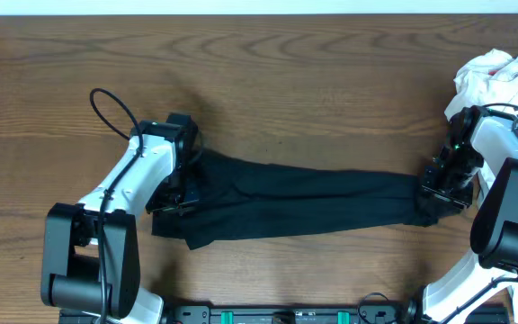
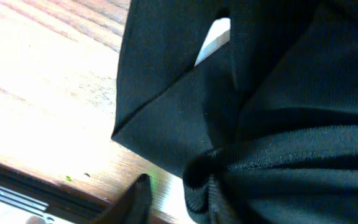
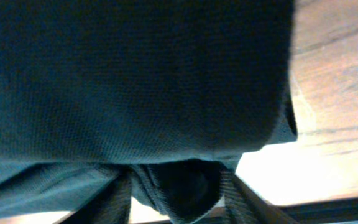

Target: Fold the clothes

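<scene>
The clothes, a black shirt [image 1: 304,202], lie in a long folded band across the wooden table [image 1: 286,72]. My left gripper [image 1: 180,193] is at its left end and my right gripper [image 1: 434,193] at its right end. In the left wrist view, one dark finger [image 2: 135,199] stands apart from a bunched edge of the shirt [image 2: 260,93]; the other finger shows in front of the cloth, and the left gripper [image 2: 197,205] looks open. In the right wrist view, the right gripper [image 3: 176,199] has both fingers spread, with a loose fold of the shirt [image 3: 135,74] sagging between them.
A white garment [image 1: 497,72] is heaped at the back right corner, just behind the right arm. A black cable [image 1: 106,108] loops off the left arm. The arm bases stand along the table's front edge.
</scene>
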Controlling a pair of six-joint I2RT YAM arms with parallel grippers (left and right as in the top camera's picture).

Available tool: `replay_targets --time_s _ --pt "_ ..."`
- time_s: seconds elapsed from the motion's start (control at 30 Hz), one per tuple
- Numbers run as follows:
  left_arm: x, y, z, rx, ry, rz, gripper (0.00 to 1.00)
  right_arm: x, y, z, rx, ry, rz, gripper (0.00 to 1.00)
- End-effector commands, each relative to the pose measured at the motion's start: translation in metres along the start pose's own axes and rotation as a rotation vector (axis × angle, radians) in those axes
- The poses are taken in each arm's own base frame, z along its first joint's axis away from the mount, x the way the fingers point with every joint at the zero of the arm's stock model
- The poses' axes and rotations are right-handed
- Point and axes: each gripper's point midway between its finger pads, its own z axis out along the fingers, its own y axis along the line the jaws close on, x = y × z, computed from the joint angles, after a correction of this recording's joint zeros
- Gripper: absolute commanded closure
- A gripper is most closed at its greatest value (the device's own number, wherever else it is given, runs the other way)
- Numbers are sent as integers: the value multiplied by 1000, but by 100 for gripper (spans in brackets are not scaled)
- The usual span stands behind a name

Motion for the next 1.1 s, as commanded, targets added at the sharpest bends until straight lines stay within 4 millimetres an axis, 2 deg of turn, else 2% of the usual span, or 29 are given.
replay_targets --time_s 0.0,0.13,0.33,0.4,0.47,0.5,0.57,0.63,0.67,0.7,0.73,1.07 --pt "-3 0 -8 12 -19 21 61 0 8 -6 -33 -11 -36 49" --pt "-15 -5 -32 42 -57 24 56 -3 24 -27 -122 -24 -99 47" --pt "-31 -37 -93 241 -119 40 54 0 48 -61 -233 -39 -215 45" --pt "-36 -47 -108 301 -144 45 54 1 61 -67 -285 -48 -269 45" --pt "-39 -55 -114 345 -159 50 54 4 81 -71 -362 -57 -341 46" --pt "-40 -56 -114 353 -161 51 56 5 89 -73 -388 -66 -374 47" --pt "-39 -57 -110 348 -153 54 68 5 105 -74 -420 -88 -439 57" --pt "-35 -58 -104 336 -136 69 81 4 118 -74 -416 -111 -482 81" --pt "-32 -58 -100 330 -128 83 94 4 126 -73 -411 -125 -509 91" --pt "-30 -59 -96 325 -122 93 94 4 133 -71 -405 -136 -534 96" --pt "-27 -60 -91 318 -114 106 94 5 141 -70 -399 -148 -564 99" --pt "-19 -65 -48 297 -79 128 94 27 228 -49 -375 -247 -798 99"
